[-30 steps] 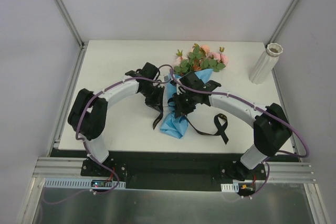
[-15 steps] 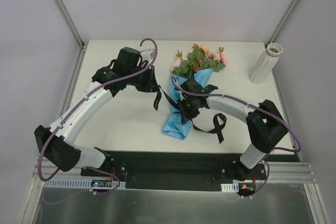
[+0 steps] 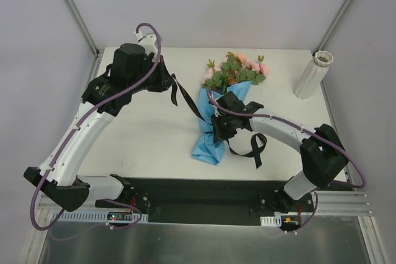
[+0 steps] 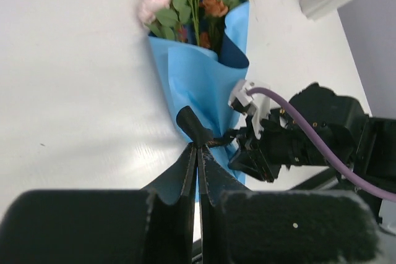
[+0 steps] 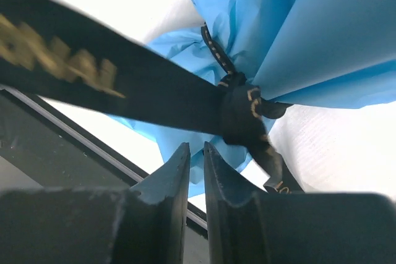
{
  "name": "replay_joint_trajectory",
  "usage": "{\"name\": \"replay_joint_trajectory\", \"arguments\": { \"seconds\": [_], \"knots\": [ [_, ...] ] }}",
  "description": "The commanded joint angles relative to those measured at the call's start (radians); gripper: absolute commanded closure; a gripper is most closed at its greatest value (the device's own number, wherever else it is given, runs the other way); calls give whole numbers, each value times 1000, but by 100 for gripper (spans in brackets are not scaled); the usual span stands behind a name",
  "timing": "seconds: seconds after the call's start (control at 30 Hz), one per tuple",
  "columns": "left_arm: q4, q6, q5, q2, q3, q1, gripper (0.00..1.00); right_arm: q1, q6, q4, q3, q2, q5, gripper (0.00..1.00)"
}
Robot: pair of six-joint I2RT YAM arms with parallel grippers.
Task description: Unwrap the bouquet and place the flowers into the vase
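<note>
Left claw (image 4: 197,153) clamps ribbon (image 5: 124,85), taut to the knot (image 5: 238,112) ahead; right claw (image 5: 197,149) narrow, empty, nearer, knot just past my tips

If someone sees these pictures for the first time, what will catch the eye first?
The blue paper bouquet lies mid-table, pink and peach flowers at its far end. A black ribbon runs taut from its knot to the shut left hand, the right hand close beside the knot. A pale vase is at the far right corner.
</note>
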Motion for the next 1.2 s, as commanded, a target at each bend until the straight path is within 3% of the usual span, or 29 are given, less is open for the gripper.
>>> {"name": "replay_joint_trajectory", "arguments": {
  "seconds": [0.0,0.3,0.43,0.7,0.83,0.93,0.97,1.0,1.1,1.17],
  "knots": [
    [0,-18,-162,-62,100,-2,100,-6,7,1,17,-53,5,82],
    [0,-34,-271,-107,124,-2,100,-38,-18,-74,66,-156,59,78],
    [-11,-44,-341,-130,78,-2,100,-81,-21,-88,52,-200,67,62],
    [-50,-146,-324,-164,-119,1,99,-117,-45,-105,133,-61,-85,55],
    [-216,-191,-328,-83,-146,98,90,-98,-59,-107,210,19,-122,54],
    [-308,-175,-185,17,-149,233,81,-82,-119,-133,285,89,-122,54],
    [-313,-161,-158,34,-153,246,75,-75,-140,-142,309,117,-120,55],
    [-311,-138,-107,51,-156,249,57,-69,-153,-144,320,126,-117,55],
    [-272,-126,-9,43,-179,246,34,-32,-205,-159,358,165,-82,57],
    [-213,-135,102,37,-219,240,33,-5,-222,-154,363,174,-12,58]
  ]
}}
